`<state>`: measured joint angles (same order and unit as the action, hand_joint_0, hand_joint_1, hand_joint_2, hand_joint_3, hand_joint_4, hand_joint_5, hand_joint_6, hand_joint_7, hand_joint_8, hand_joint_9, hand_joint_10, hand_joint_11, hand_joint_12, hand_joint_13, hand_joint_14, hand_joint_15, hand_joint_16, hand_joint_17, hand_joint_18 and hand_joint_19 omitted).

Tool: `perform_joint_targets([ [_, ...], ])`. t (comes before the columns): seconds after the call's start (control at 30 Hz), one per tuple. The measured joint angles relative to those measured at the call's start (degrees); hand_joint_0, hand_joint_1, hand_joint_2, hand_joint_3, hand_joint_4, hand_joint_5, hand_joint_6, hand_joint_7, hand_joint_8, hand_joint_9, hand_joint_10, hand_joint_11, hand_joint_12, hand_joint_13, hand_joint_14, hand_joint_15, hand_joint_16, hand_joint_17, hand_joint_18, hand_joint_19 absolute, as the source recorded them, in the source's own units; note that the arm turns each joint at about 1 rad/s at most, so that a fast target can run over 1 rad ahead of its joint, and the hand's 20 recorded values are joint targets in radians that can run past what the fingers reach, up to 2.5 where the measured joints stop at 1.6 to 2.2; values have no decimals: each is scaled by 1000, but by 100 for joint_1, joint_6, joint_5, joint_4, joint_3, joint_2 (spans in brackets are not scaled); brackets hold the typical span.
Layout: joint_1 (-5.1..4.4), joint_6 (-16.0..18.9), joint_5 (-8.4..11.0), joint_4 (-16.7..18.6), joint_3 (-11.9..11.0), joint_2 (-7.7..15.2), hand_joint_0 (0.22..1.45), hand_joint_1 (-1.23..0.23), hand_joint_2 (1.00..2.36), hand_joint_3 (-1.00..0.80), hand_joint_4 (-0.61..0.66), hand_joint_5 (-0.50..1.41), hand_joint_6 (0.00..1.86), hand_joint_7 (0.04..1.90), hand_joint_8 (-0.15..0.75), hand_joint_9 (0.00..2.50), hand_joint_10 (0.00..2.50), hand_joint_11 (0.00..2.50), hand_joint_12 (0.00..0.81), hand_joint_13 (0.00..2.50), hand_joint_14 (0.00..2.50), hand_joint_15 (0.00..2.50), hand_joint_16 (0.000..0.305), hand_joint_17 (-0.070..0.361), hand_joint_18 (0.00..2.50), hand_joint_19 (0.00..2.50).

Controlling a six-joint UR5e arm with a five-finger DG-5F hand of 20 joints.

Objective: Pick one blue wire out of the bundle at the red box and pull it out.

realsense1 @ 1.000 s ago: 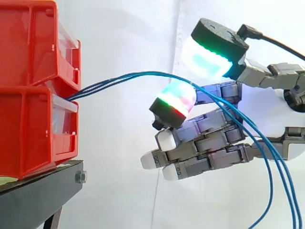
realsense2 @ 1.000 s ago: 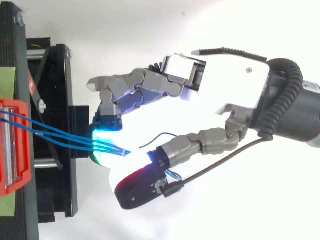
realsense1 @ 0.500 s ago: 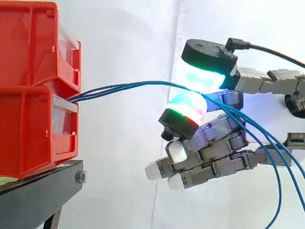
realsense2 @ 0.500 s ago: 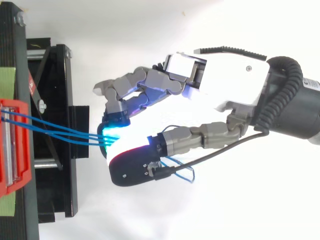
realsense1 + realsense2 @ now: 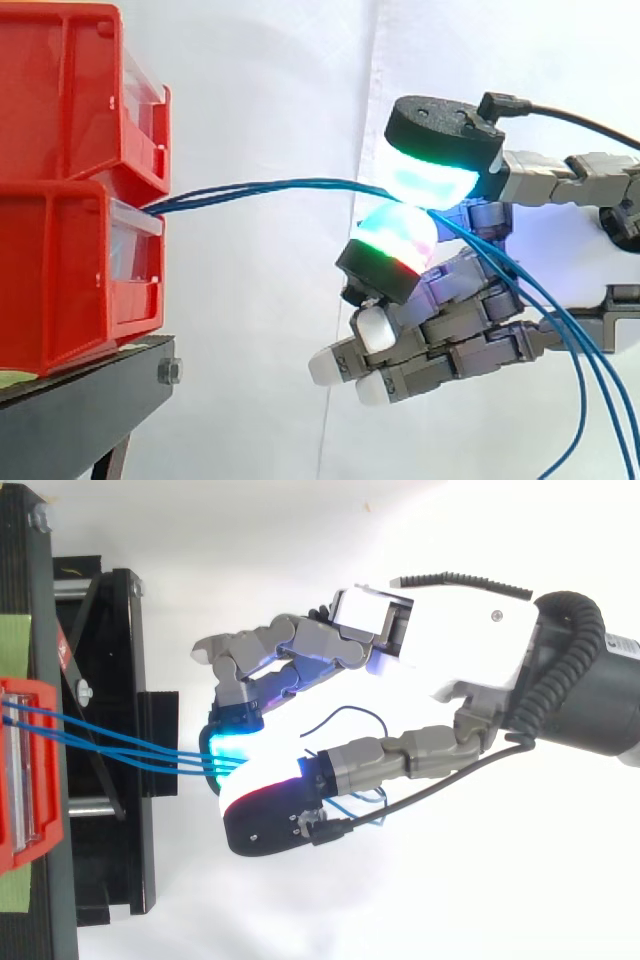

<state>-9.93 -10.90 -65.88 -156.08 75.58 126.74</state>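
- Blue wires (image 5: 262,187), led rightward from the red box (image 5: 60,280), are pinched between the hand's (image 5: 455,325) thumb and finger pads (image 5: 395,240).
- The grip is set clear of the box, likely for pulling room; one wire alone is not confirmed.

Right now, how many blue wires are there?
3. The wires run side by side from the red box to the hand, pass pinched between its pads, then hang down behind it. Others may be hidden in the bundle.
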Motion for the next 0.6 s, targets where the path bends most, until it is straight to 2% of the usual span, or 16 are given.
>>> perform_joint_targets([
  [0.17,0,0,-2,-1,0,0,777,-856,1025,-42,-7,-230,913,1237,266,709,29,803,350,166,8,162,50,113,0,394],
  [0.3,0,0,-3,1,0,0,794,-842,1022,-120,-25,-247,906,1173,249,566,28,794,352,0,4,99,52,117,0,381],
  [0.37,0,0,-3,4,0,0,802,-861,1021,-174,-25,-258,899,1188,241,470,28,751,349,0,0,3,54,123,0,341],
  [0.6,7,2,-5,1,0,0,797,-923,1022,-229,-41,-273,889,1220,240,332,23,629,347,0,0,0,57,128,0,235],
])
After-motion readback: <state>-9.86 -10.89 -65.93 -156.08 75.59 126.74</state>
